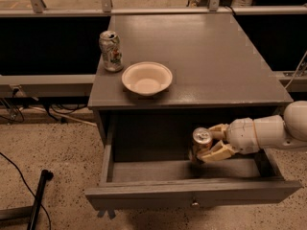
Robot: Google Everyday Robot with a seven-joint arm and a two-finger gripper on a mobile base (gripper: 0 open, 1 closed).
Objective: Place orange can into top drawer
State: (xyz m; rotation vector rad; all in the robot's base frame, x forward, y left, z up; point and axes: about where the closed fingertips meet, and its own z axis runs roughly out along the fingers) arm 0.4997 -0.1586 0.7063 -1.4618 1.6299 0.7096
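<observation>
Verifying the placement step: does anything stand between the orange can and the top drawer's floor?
Nothing visible does. The gripper holds the orange can upright inside the open top drawer, toward its right side.

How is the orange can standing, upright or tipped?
Upright: the orange can shows its silver top facing up, clasped by the gripper inside the open top drawer.
</observation>
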